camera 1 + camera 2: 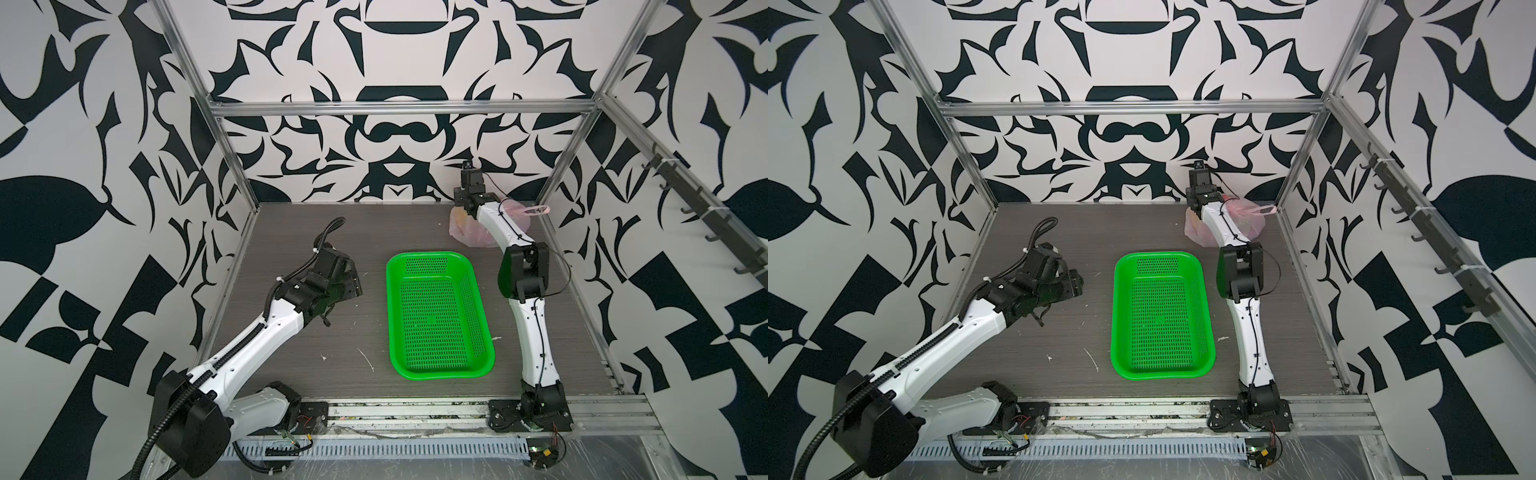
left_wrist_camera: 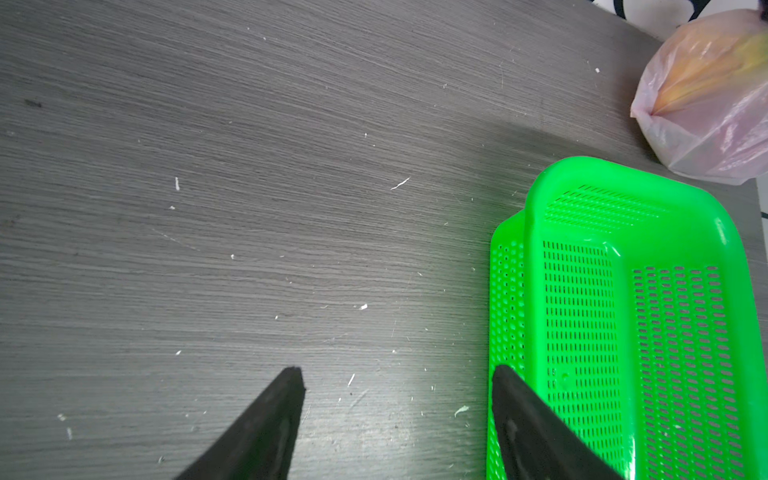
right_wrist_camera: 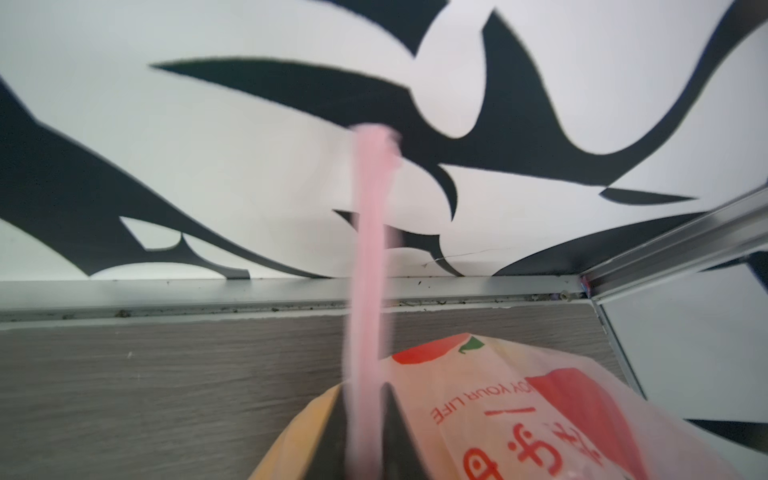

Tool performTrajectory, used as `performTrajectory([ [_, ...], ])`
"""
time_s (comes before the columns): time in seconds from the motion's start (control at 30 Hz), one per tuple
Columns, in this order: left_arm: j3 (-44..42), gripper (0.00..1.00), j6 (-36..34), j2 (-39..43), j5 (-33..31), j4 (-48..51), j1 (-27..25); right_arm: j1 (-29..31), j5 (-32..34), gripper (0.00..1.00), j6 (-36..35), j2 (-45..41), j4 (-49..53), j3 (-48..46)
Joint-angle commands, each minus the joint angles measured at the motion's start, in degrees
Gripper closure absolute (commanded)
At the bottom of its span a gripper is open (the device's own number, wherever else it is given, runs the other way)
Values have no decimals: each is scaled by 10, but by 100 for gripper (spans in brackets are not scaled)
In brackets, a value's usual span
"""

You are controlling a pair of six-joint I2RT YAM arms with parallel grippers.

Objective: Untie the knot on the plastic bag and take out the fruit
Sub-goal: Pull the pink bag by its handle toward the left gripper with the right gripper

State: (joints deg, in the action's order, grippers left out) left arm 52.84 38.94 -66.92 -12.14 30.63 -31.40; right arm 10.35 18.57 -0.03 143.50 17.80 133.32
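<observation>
Right gripper (image 3: 365, 388) clamped on pink handle loop (image 3: 370, 249) of plastic bag (image 3: 519, 411), counter's far right corner. Left gripper (image 2: 397, 376) apart, idle. Pull loop slowly, avoid tearing.

Robotics lab cell: aluminium frame (image 1: 399, 109), patterned walls (image 1: 83, 174), bench-mounted robot arms (image 1: 536, 332).

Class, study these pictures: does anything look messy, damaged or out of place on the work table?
White scraps litter the grey table, like torn debris. The pink bag sits tucked in the far right corner, with one handle pinched in the right gripper. Nothing looks spilled.
</observation>
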Motion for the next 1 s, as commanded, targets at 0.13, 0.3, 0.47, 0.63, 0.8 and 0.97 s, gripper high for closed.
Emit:
performTrajectory([
  [0.13,-21,25,8,16,13,-20,20,25,-112,100,30,-77,-17,-25],
  [0.3,-30,25,16,32,35,-30,50,72,-150,100,30,-81,-4,-24],
  [0.47,-40,25,17,55,51,-37,80,136,-177,100,44,-78,4,-13],
  [0.63,-51,25,17,81,69,-32,124,201,-205,100,71,-68,14,9],
  [0.8,-55,25,16,116,93,-18,196,276,-247,100,104,-63,6,22],
  [0.97,-55,24,4,155,133,-11,292,353,-274,100,120,-77,-1,11],
])
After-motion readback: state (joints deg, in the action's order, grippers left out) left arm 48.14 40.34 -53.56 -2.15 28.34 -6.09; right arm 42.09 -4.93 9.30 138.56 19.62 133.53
